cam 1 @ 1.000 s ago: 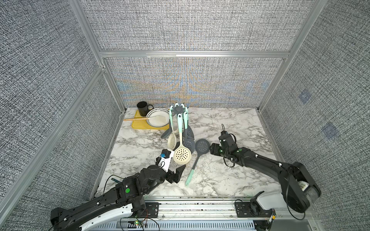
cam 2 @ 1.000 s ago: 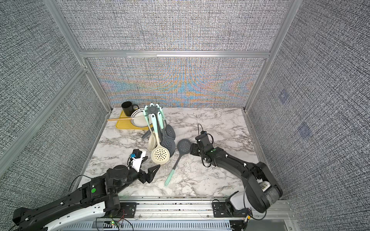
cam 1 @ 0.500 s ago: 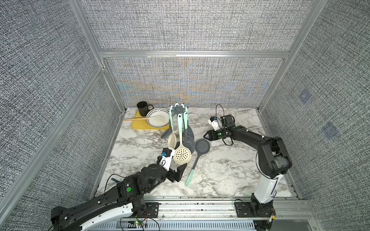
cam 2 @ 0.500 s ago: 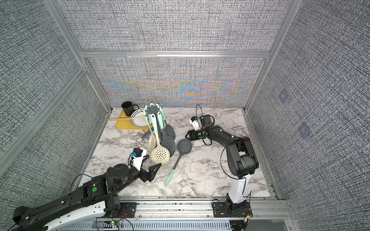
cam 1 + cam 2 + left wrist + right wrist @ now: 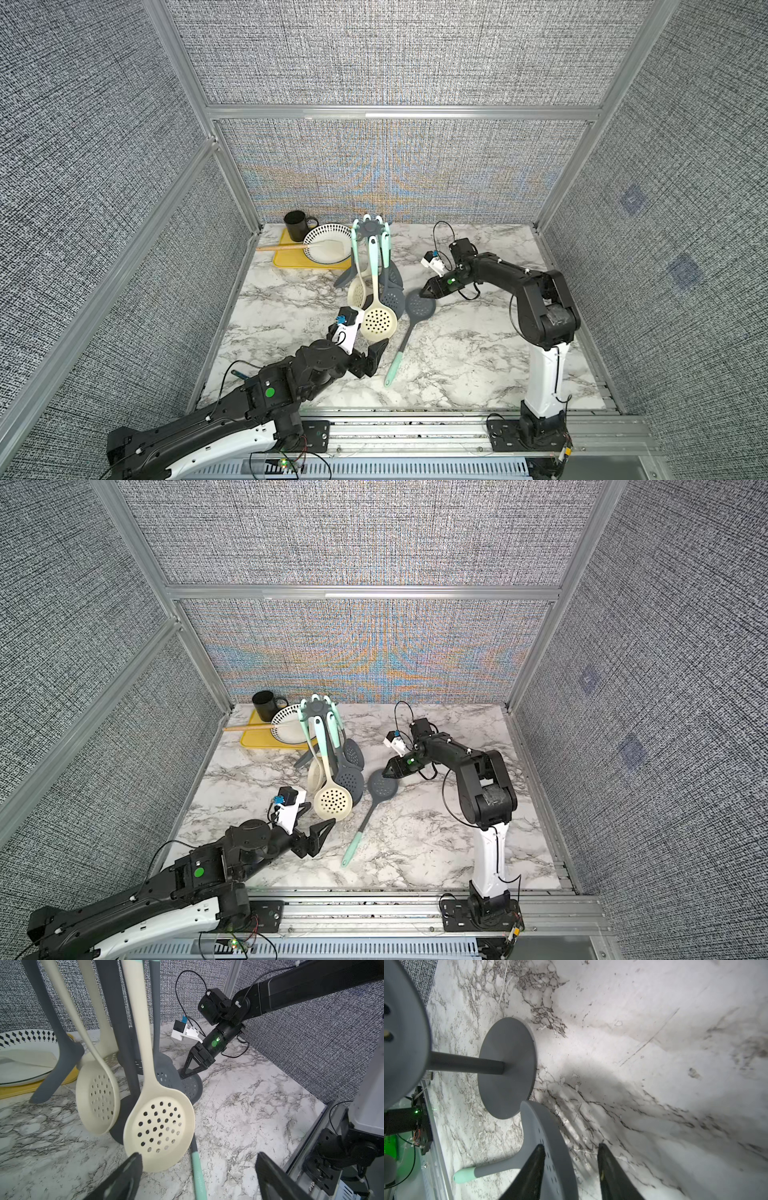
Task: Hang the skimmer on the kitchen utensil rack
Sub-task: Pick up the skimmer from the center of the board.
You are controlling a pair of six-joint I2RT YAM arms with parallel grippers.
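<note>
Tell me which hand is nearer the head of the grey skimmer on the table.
Right. The right hand sits at the skimmer head, one finger over its rim; the left hand is by the mint handle end.

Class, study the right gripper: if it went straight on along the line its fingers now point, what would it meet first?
The right gripper points down at the dark grey skimmer lying on the marble table, so its perforated head comes first. The fingertips straddle the head's rim; whether they touch it is unclear.
</note>
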